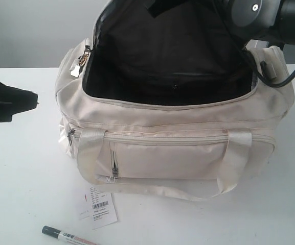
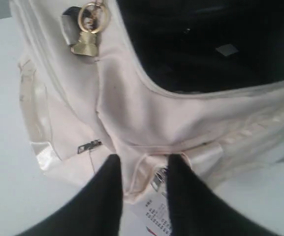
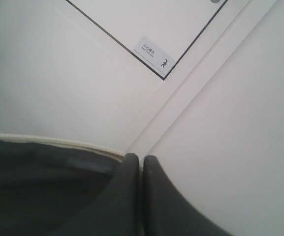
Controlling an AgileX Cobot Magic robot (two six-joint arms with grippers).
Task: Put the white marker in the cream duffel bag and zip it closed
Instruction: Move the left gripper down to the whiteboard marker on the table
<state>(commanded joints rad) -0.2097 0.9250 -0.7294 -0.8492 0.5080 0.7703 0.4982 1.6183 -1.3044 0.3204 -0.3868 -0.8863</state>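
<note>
The black left gripper (image 2: 144,162) hovers just beside the left end of the large, soft cream fabric duffel bag (image 1: 188,158), its jaws apart and empty. The slim white marker (image 1: 65,236), dark-capped, lies on the white table (image 1: 24,194) in front of the bag, near the white barcode hang tag (image 1: 101,206). The bag's mouth gapes. The right gripper (image 3: 142,162) is pinched tight, apparently on the raised flap's zipper edge. The left gripper would do best to come down across the middle of the marker's barrel, clear of the tag.
</note>
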